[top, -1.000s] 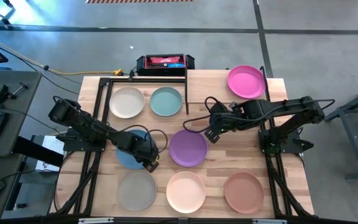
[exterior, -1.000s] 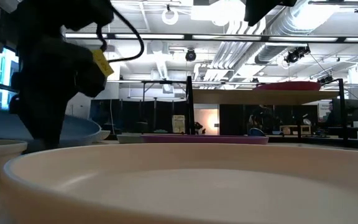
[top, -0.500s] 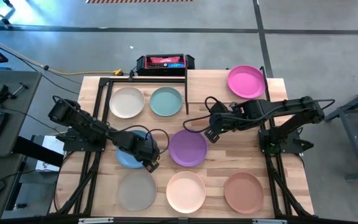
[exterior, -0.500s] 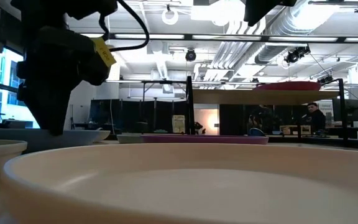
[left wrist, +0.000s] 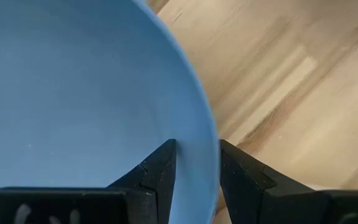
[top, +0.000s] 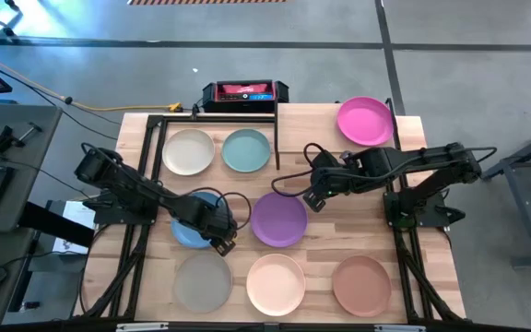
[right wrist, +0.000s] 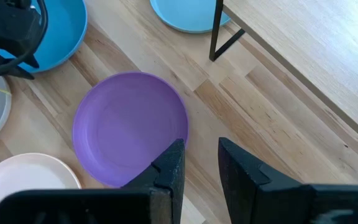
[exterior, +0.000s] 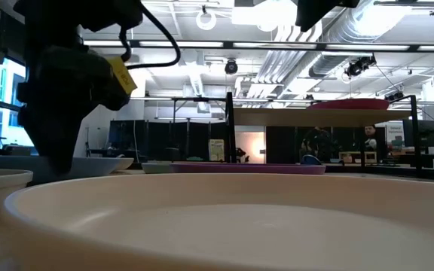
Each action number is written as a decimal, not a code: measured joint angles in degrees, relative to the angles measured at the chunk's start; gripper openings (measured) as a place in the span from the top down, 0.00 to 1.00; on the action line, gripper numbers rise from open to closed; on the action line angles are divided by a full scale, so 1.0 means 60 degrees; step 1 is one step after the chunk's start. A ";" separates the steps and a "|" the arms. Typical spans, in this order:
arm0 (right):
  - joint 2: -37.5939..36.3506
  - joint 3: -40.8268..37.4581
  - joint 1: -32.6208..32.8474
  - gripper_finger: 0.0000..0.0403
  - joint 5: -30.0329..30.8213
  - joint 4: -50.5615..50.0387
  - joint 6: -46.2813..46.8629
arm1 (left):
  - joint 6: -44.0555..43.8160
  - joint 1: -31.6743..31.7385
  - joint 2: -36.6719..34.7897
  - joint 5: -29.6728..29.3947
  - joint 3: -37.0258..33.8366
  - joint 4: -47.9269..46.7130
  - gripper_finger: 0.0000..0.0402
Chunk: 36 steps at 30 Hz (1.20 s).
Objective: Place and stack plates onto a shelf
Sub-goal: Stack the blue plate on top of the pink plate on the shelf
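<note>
My left gripper point(top: 221, 238) point(left wrist: 197, 144) sits at the blue plate's point(top: 192, 223) near-right edge, partly open astride its rim. My right gripper point(top: 312, 195) point(right wrist: 201, 144) hovers over the purple plate's point(top: 278, 219) far-right edge, narrowly open and touching nothing. The magenta plate point(top: 365, 121) rests on the raised wooden shelf point(top: 404, 129), which also shows in the low view point(exterior: 292, 117). Cream point(top: 188, 151), teal point(top: 246, 150), grey-beige point(top: 203, 281), peach point(top: 276, 284) and terracotta point(top: 361, 284) plates lie flat on the tabletop. My left gripper has the blue plate's rim point(left wrist: 205, 134) between its fingers, one finger point(left wrist: 160, 171) inside the bowl and the other outside. The fingers come from above, pointing down. In the low view the plate point(exterior: 89, 161) lies flat on the table.
Black metal frames point(top: 155, 138) run along both table sides. A shelf post point(right wrist: 216, 31) stands beside the teal plate point(right wrist: 185, 12). A black-and-red box point(top: 244, 92) sits past the far edge. Bare wood point(top: 348, 226) lies to the right of the purple plate.
The blue plate's edge away from my left gripper stood tipped up a second ago; it has come down and the plate now lies flat. The left gripper rose a little, then sank back to the rim. My right arm kept still.
</note>
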 joint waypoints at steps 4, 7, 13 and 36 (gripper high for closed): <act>0.0000 0.0000 0.0000 0.81 0.0003 0.0000 0.0000 | -0.0001 0.0000 0.0111 0.0010 0.0010 0.0011 0.74; 0.0000 0.0000 0.0000 0.81 0.0003 0.0000 0.0000 | 0.0007 0.0000 0.0117 0.0002 0.0011 0.0010 0.74; 0.0000 0.0000 0.0000 0.81 0.0003 0.0000 0.0000 | 0.0112 0.0000 0.0111 0.0014 0.0025 0.0009 0.81; 0.0004 0.0000 0.0000 0.81 -0.0117 0.0004 0.0153 | 0.0574 -0.0561 -0.0946 -0.0062 -0.0025 -0.0535 0.99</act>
